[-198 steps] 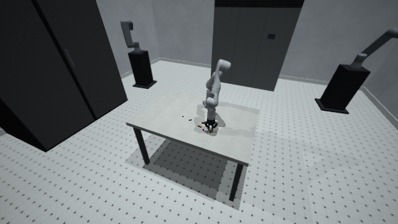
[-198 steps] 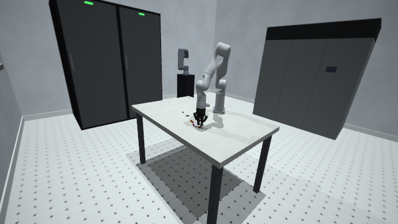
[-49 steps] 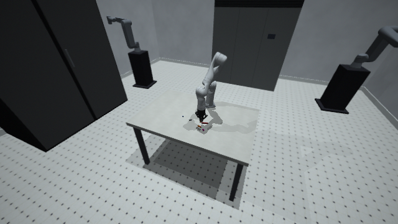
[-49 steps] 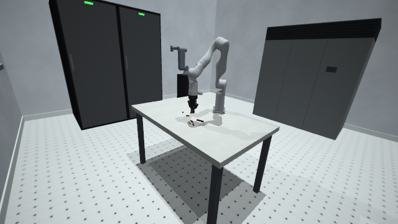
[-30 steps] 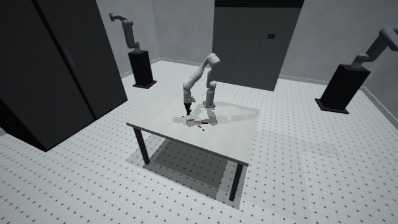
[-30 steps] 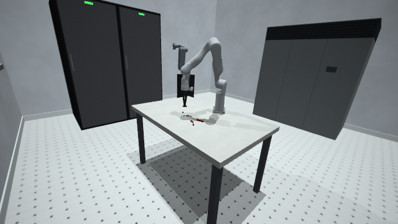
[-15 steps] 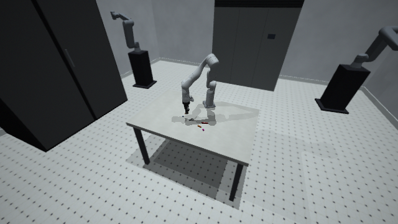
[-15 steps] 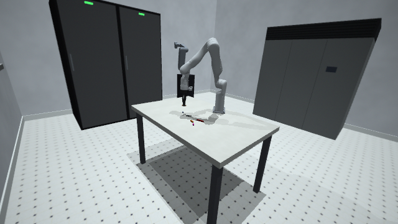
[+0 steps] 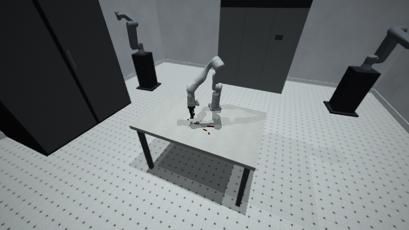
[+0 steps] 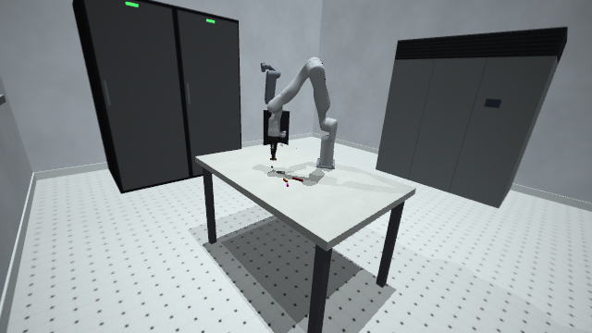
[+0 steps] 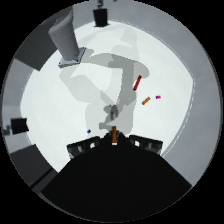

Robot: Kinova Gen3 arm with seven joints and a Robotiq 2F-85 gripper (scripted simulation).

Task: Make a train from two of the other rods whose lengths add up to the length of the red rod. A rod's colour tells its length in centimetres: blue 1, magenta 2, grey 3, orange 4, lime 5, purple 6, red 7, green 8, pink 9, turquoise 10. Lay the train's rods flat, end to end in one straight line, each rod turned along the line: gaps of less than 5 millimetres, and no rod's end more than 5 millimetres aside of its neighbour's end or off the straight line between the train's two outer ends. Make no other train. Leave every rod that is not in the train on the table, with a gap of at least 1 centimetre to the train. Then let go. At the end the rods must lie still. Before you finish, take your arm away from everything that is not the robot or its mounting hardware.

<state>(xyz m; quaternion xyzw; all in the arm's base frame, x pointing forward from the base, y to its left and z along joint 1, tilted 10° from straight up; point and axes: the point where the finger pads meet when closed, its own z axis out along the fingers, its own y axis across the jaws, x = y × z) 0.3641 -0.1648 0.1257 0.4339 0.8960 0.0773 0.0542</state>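
Observation:
In the wrist view my gripper (image 11: 114,134) is shut on a short orange-brown rod (image 11: 114,135) that stands upright between the fingers, held above the table. On the table below lie the red rod (image 11: 137,82), an orange rod (image 11: 145,101), a small magenta rod (image 11: 158,97), a tiny blue rod (image 11: 89,131) and a grey rod (image 11: 111,113) in the arm's shadow. In the top view the gripper (image 9: 192,117) hangs over the table left of the red rod (image 9: 209,126), the orange rod (image 9: 204,130) and the magenta rod (image 9: 209,133).
The arm's base (image 9: 215,107) stands on the table behind the rods. Dark cabinets (image 9: 57,64) and two other arms on pedestals (image 9: 145,70) stand around the room, away from the table.

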